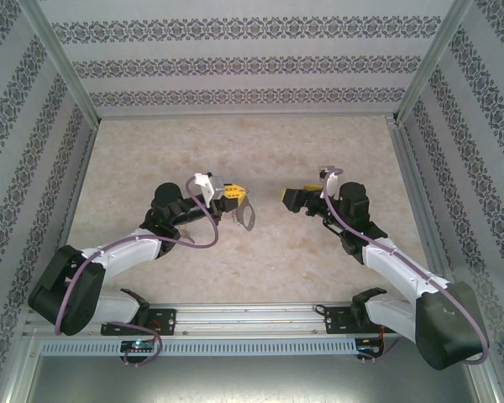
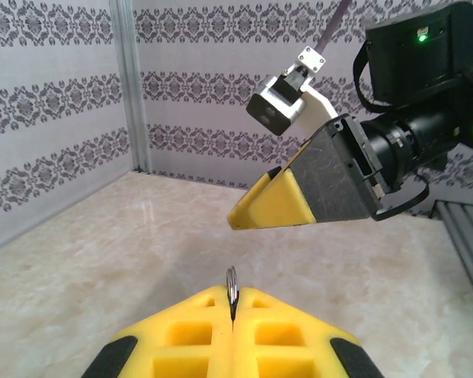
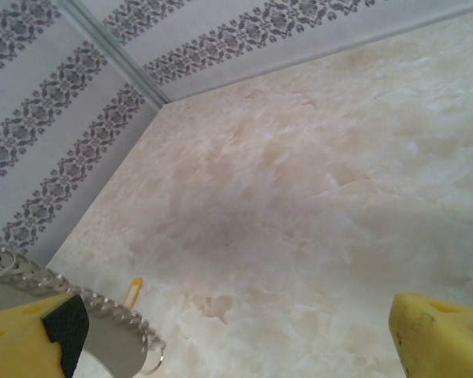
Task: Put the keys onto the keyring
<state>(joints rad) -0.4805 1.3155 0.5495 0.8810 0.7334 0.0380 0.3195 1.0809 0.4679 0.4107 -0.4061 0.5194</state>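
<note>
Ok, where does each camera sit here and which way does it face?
Top external: above and behind the bases, looking down on the table; both arms, left claw, right claw.
Left wrist: looks past its shut fingers, pinching the keyring, at the right claw.
Right wrist: looks across the table to a wall corner; own fingers spread.
Shared: all three show the keyring.

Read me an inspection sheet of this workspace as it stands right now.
Surface: beige marbled table.
Job's things: keyring held off the table; possible key, an orange bit beside the chain, unsure.
Clutter: nothing seen.
Claws: left claw shut on keyring; right claw open, facing it, apart.
Cables: purple cable along each arm.
Surroundings: patterned walls, metal posts.
</note>
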